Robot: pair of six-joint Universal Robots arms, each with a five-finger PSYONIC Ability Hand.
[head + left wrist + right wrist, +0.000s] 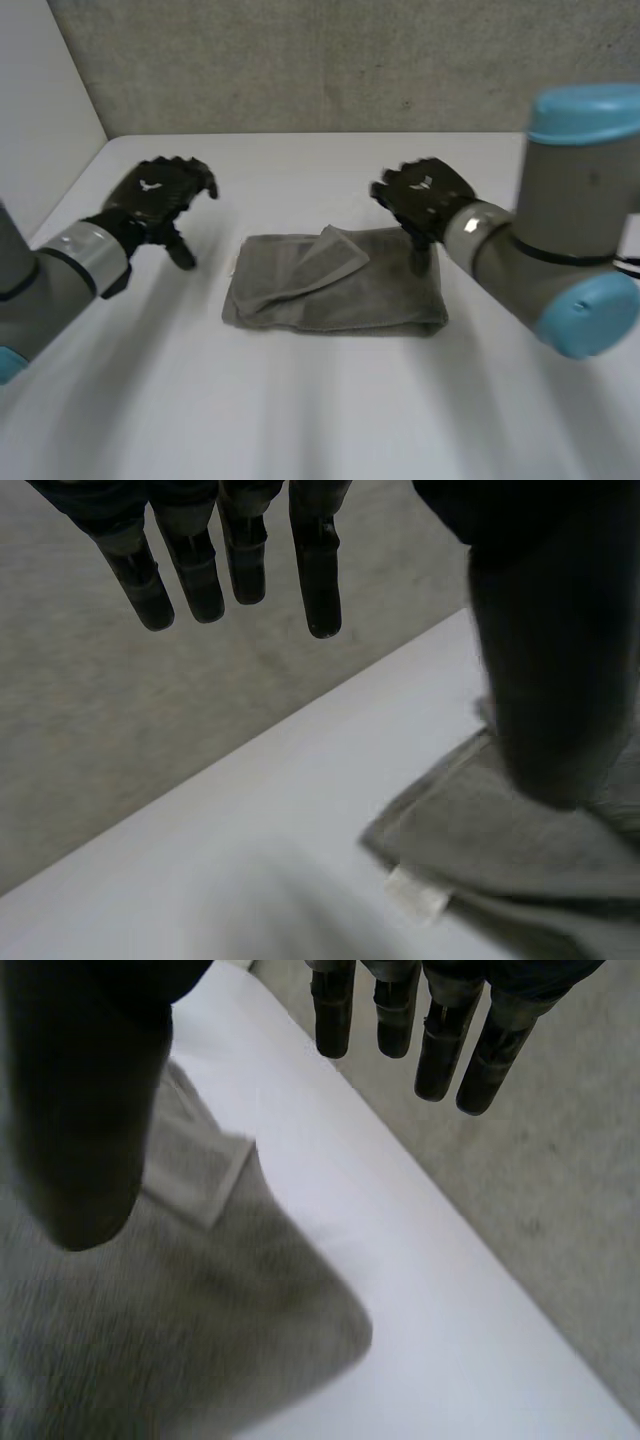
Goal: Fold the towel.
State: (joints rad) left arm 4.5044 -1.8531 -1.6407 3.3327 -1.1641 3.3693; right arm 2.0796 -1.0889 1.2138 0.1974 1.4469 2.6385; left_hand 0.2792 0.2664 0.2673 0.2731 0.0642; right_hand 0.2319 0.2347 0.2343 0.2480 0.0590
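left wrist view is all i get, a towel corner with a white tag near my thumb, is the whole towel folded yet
observer: the head view shows the towel as a folded grey rectangle on the table, with one loose flap turned over on top.
operator: where's the right hand
observer: the right hand is over the towel's far right corner, fingers straight, holding nothing.
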